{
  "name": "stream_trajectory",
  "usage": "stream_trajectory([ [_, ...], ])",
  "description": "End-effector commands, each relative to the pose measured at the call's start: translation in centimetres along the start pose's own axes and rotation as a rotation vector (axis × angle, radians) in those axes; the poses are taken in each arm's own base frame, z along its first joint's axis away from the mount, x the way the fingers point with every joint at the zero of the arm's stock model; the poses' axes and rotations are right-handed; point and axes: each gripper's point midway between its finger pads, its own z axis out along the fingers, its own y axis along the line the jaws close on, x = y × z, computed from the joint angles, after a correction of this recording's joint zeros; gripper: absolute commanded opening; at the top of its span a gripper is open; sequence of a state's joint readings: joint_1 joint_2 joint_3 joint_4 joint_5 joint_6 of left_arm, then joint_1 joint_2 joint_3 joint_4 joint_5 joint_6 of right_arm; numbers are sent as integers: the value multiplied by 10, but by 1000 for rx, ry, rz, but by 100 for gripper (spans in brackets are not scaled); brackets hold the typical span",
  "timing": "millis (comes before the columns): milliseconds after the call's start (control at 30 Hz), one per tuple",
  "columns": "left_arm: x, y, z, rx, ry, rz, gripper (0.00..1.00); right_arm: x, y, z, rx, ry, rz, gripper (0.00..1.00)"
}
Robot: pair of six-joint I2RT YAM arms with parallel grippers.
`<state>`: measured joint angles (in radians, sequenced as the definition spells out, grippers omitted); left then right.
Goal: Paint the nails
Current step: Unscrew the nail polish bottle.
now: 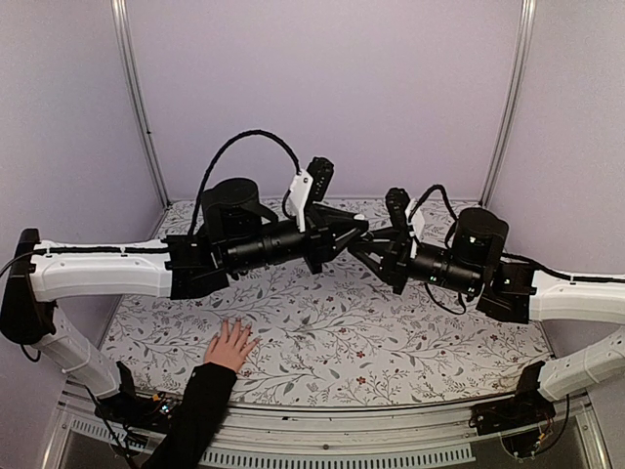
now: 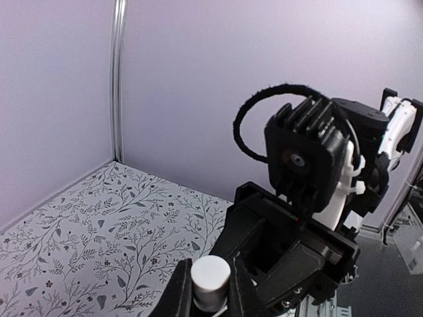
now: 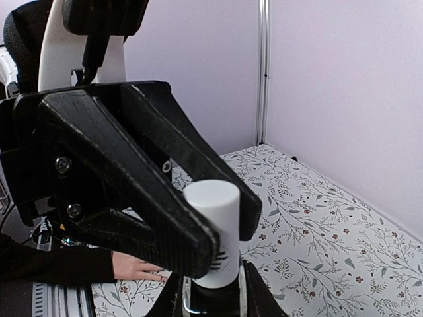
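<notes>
The hand [image 1: 230, 344] lies flat on the patterned table near the front left, fingers spread, black sleeve [image 1: 195, 410] behind it. It also shows in the right wrist view [image 3: 135, 267]; the nails are too small to make out clearly. Both grippers meet in mid-air above the table's middle. My left gripper [image 1: 354, 233] is shut on the white cap [image 2: 211, 274] of a small bottle. My right gripper [image 1: 369, 248] is shut on the bottle's dark base [image 3: 210, 302], under the cap [image 3: 215, 205]. The left gripper's fingers [image 3: 158, 218] clamp the cap from both sides.
The floral table cover [image 1: 391, 342] spreads between lilac walls with metal corner posts [image 1: 137, 107]. The left arm [image 1: 98, 269] passes above and behind the hand. The right arm [image 1: 576, 293] stretches in from the right.
</notes>
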<state>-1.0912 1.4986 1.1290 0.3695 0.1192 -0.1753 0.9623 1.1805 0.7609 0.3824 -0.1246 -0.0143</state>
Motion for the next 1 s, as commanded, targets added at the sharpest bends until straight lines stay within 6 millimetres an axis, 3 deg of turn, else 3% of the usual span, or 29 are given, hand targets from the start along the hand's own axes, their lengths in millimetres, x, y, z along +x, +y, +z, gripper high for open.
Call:
stream_trajectory([
  [0, 1, 0, 7, -39, -38, -89, 0, -39, -36, -2, 189, -145, 50, 0],
  [100, 7, 8, 14, -88, -9, -107, 0, -38, -40, 4, 209, -137, 52, 0],
  [300, -2, 9, 1, -76, 22, -59, 31, -31, -34, 6, 174, -100, 24, 0],
  [433, -12, -12, -22, 95, 17, 1, 49, -27, -15, 0, 70, -85, -15, 0],
  [600, -3, -43, -43, 296, 71, 89, 53, -25, 27, -11, -187, -70, -55, 0],
  [733, -1, -55, -52, 364, 84, 131, 54, -23, 59, -19, -387, -36, -74, 0],
  [967, 0, -68, -59, 449, 85, 174, 53, -14, 90, -30, -606, 29, -80, 0],
])
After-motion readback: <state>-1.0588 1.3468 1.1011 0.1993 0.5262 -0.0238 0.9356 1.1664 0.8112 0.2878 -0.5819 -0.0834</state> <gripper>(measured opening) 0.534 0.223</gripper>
